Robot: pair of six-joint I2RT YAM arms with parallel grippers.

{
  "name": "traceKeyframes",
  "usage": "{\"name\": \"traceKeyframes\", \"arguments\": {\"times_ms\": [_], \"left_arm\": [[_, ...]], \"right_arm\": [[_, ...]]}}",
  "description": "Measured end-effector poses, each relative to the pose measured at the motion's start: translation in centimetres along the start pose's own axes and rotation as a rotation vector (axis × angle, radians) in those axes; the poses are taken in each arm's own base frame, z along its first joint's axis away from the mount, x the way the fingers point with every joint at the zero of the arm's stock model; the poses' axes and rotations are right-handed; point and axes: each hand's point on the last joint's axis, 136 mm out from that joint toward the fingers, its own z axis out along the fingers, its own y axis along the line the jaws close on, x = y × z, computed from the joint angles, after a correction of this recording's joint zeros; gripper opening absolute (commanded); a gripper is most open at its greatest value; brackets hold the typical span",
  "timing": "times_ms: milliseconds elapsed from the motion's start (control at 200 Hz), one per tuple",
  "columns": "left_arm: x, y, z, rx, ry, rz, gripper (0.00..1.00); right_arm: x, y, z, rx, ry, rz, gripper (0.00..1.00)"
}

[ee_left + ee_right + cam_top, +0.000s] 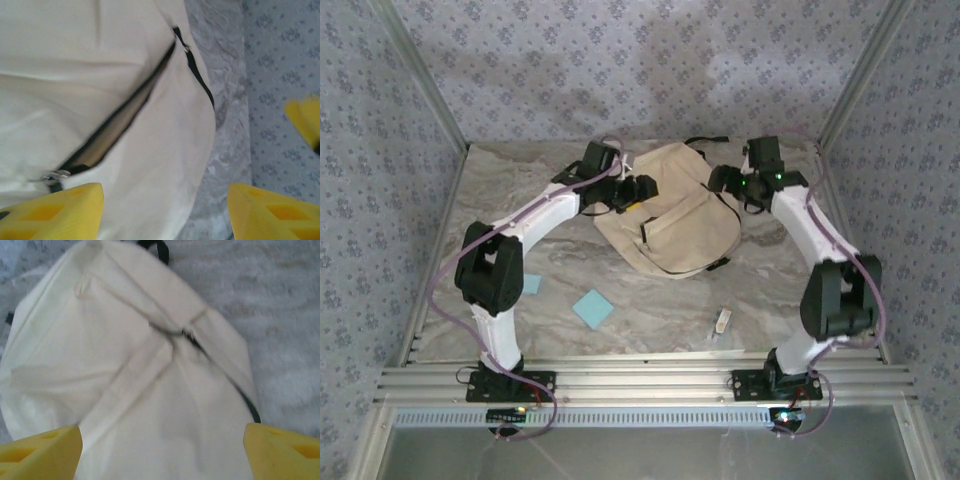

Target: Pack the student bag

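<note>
The student bag (670, 208), a large beige backpack with black zippers, lies flat at the back middle of the table. My left gripper (638, 190) hovers at its left edge, open, yellow fingers (55, 212) spread wide over the bag (100, 75), whose black zipper gapes partly open. My right gripper (728, 180) hangs at the bag's right edge, also open, its fingers (40, 450) apart above the cream fabric (130, 380) with nothing between them.
A light blue square pad (592, 308) and a second blue piece (531, 284) lie on the marble table in front of the bag. A small white object (721, 322) lies near the right arm's base. Patterned walls close in three sides.
</note>
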Motion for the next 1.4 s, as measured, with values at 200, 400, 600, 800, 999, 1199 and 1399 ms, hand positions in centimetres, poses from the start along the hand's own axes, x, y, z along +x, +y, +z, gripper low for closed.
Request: {"name": "traceKeyframes", "arguments": {"times_ms": [200, 400, 600, 800, 999, 1199, 1399], "left_arm": [[-2.8, 5.4, -1.4, -0.094, -0.091, -0.059, 0.69], [-2.6, 9.9, -3.1, -0.159, -0.127, -0.124, 0.99], [-2.3, 10.6, -4.2, -0.148, -0.152, -0.134, 0.99], [-1.4, 10.7, -5.0, -0.147, -0.156, -0.129, 1.00], [-0.5, 11.1, -5.3, -0.154, -0.148, -0.136, 0.99], [-0.4, 11.2, -5.3, -0.154, -0.147, -0.139, 0.99], [-0.9, 10.7, -5.6, -0.161, -0.151, -0.113, 0.99]], "right_arm": [[11.4, -0.7, -2.6, 0.105, 0.172, -0.051, 0.90], [21.9, -1.7, -4.3, 0.232, 0.359, -0.068, 0.89], [26.8, -3.3, -5.8, 0.339, 0.393, -0.016, 0.86], [29.7, -5.1, -4.3, 0.370, 0.403, 0.092, 0.76], [30.9, -5.3, -3.0, 0.353, 0.401, 0.164, 0.68], [31.1, -5.5, -2.7, 0.366, 0.393, 0.188, 0.46], [30.6, -5.4, -3.1, 0.355, 0.385, 0.185, 0.42]]}}
